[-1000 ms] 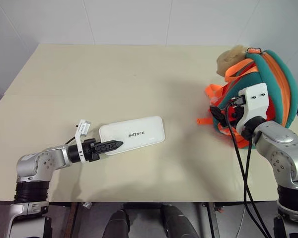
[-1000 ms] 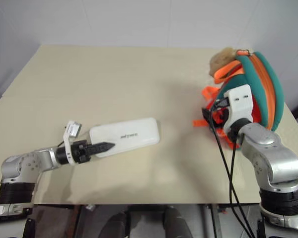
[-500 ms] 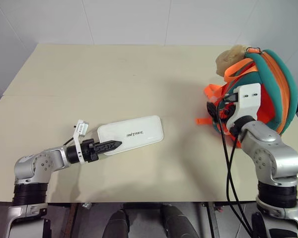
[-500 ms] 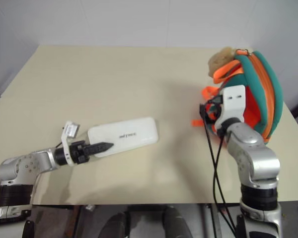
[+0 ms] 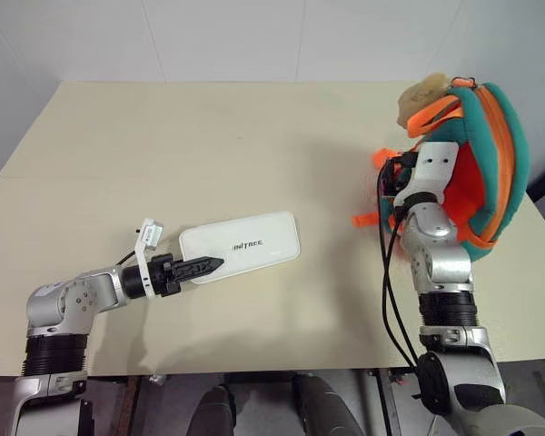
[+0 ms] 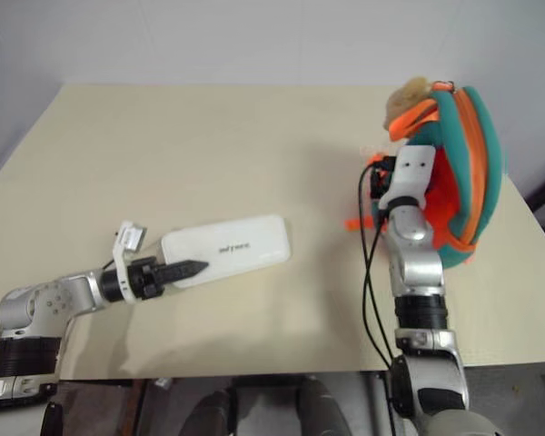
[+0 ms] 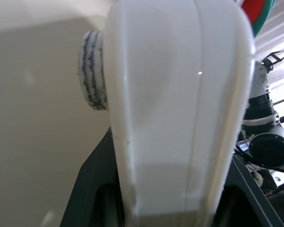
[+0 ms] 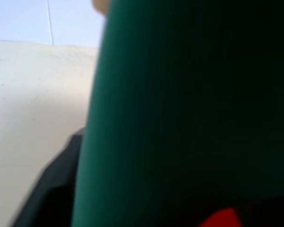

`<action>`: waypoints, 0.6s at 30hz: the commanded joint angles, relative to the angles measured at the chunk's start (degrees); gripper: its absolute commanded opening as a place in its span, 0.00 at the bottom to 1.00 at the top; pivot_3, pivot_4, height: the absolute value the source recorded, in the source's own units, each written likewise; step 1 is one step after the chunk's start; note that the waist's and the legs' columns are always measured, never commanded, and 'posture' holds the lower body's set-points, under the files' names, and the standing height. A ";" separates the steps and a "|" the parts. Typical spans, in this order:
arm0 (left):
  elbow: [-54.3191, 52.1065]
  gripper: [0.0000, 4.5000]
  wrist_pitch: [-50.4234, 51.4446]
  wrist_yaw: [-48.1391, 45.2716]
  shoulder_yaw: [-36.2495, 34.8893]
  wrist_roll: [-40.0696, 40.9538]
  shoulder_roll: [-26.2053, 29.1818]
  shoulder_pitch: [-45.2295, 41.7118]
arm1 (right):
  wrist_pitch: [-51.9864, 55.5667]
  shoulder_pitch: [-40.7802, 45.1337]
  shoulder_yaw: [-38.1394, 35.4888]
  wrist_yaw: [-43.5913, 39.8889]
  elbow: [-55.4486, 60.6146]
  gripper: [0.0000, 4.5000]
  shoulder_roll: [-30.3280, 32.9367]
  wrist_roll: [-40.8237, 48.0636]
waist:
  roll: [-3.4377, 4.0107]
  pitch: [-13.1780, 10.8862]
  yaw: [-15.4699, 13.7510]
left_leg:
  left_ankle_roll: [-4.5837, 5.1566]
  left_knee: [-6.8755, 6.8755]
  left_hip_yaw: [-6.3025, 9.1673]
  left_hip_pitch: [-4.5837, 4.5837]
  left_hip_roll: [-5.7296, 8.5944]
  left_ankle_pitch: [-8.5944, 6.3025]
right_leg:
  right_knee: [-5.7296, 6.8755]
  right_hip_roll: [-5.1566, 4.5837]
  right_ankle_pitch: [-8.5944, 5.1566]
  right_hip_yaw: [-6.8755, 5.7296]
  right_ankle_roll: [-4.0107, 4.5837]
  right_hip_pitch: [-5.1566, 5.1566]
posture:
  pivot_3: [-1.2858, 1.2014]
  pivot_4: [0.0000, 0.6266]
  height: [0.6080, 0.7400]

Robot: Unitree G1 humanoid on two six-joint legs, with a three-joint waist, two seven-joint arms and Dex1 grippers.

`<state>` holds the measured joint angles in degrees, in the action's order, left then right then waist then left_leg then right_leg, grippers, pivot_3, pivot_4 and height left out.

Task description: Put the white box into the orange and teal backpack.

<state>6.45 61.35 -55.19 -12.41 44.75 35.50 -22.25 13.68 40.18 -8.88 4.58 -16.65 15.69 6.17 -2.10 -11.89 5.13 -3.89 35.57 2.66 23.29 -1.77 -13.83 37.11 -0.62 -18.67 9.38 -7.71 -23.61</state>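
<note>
The white box lies flat on the table, its dark lettering facing up. My left gripper is shut on the box's near left end, and the left wrist view shows the box running away between the fingers. The orange and teal backpack stands at the table's right edge with its orange inside facing me. My right gripper is pushed up against the backpack's open front edge, its tips hidden behind its white wrist mount. In the right wrist view the backpack's teal edging sits very close.
A beige plush toy hangs at the backpack's top. Loose orange straps trail onto the beige table left of the backpack. Black cables hang from my right arm. A white wall stands behind the table.
My right arm has reached forward to the backpack, with its forearm swung in to point straight ahead. The backpack now stands a little more upright. The left gripper and box have not moved.
</note>
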 commanded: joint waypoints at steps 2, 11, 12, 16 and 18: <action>-0.33 0.32 -1.08 -1.31 -1.02 0.74 1.14 -0.17 | -2.85 0.97 -0.70 -1.78 1.79 0.42 0.40 0.03 | 0.00 0.00 0.00 | 0.00 0.01 0.01 0.00 0.00 0.00 | 0.01 0.00 0.00 0.00 0.00 0.00 | 0.52 0.24 1.00; 0.84 0.32 -3.56 -1.57 -2.22 0.40 1.56 1.63 | 1.69 -0.24 1.15 -19.41 14.14 0.02 -1.27 12.90 | 0.01 0.00 0.66 | -0.08 0.02 0.03 -0.05 0.00 0.05 | 0.19 0.02 0.00 0.00 0.00 -0.01 | 0.52 0.24 1.00; 1.14 0.32 -3.89 -1.56 -2.49 0.31 1.74 1.73 | 4.71 -0.26 1.56 -22.94 16.95 0.02 -1.04 16.59 | 0.01 0.00 0.79 | -0.09 0.02 0.04 -0.06 -0.01 0.05 | 0.22 0.02 0.00 -0.01 0.00 -0.01 | 0.52 0.24 1.00; 2.66 0.32 -5.19 -1.35 -3.64 -0.21 2.58 2.12 | 19.50 0.04 2.47 -34.54 28.27 0.02 1.92 32.97 | 0.01 0.00 1.32 | -0.10 0.02 0.12 -0.06 -0.04 0.06 | 0.27 0.03 -0.01 -0.07 0.01 -0.01 | 0.52 0.24 1.00; 3.30 0.32 -5.77 -1.23 -4.05 -0.29 2.88 2.44 | 27.25 -0.09 2.24 -39.29 33.21 0.02 4.71 41.99 | 0.02 -0.01 1.42 | -0.11 0.02 0.13 -0.07 -0.07 0.06 | 0.31 0.03 -0.02 -0.09 0.03 -0.01 | 0.52 0.24 1.00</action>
<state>9.75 56.84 -56.45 -14.38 44.70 37.13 -20.46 35.37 39.34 -6.75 -29.42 9.38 19.17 38.96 -2.08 -11.90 6.56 -3.99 35.59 2.80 23.20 -1.86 -13.77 37.43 -0.58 -18.71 9.28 -7.64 -23.62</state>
